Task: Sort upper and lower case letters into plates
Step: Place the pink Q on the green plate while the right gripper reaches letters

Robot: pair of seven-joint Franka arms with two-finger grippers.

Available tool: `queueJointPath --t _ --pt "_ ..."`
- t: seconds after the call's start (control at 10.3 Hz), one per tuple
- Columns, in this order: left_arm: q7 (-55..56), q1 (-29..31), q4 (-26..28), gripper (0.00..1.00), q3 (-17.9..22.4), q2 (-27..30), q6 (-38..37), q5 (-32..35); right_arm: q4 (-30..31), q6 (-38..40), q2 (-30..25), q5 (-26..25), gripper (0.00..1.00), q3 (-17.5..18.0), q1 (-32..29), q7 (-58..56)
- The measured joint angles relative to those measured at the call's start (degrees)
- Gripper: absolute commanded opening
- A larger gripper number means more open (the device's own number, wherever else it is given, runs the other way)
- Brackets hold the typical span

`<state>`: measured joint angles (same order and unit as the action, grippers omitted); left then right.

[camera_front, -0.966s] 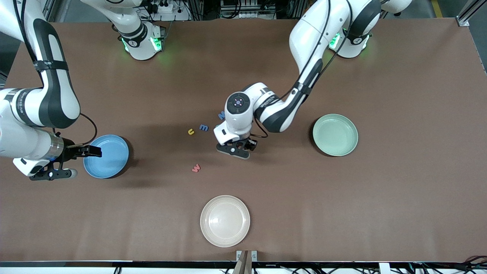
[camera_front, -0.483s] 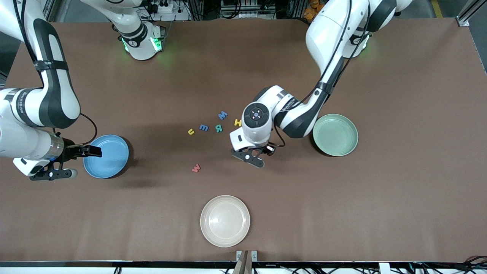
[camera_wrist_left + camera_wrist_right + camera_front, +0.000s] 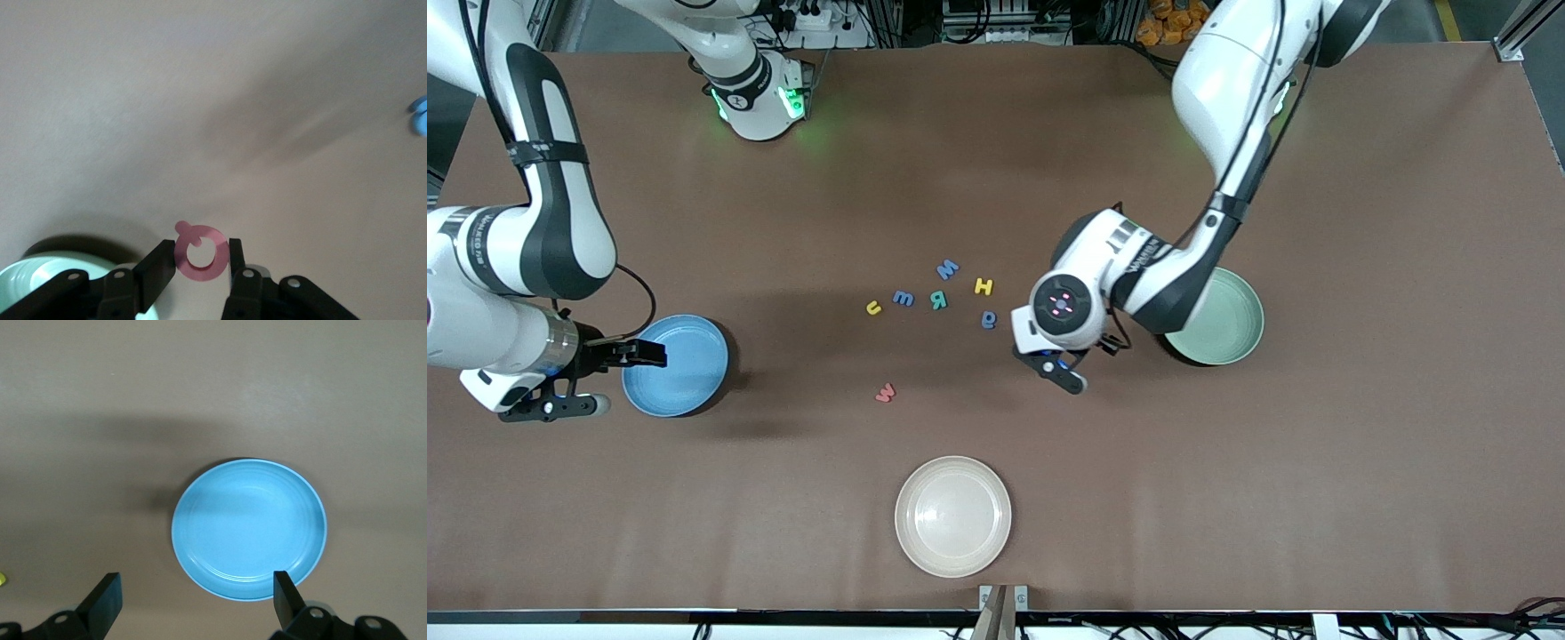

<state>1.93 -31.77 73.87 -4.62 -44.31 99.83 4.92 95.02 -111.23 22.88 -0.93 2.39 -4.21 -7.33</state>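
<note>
Since the earlier frames we see the left arm has swung away from the letter cluster toward the pale green plate, uncovering the teal R, yellow H and blue a. Its forearm slants down from its base, wrist bent over the bare table beside that plate. The left gripper is clamped on a pink letter, pinched between both fingers. The right arm waits, folded low, the right gripper spread wide above the table just beside the blue plate. On the table lie the blue m, another blue letter, yellow u and pink w.
</note>
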Motion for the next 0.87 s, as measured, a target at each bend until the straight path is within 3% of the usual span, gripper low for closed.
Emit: queueJointPath --t 0.29,0.48,0.87 --pt "-0.4 1.9 8.6 0.25 0.0 4.5 1.3 3.4 -1.1 0.0 0.0 0.0 1.0 0.4 4.8 3.2" --pt "-0.8 3.6 17.8 0.25 0.0 8.9 7.8 5.1 -1.1 0.0 0.1 0.1 1.0 0.4 6.6 5.9" --pt "-5.7 11.2 31.1 0.28 -0.8 15.3 15.8 5.2 -0.9 -4.3 3.7 6.3 1.0 0.7 11.3 11.7"
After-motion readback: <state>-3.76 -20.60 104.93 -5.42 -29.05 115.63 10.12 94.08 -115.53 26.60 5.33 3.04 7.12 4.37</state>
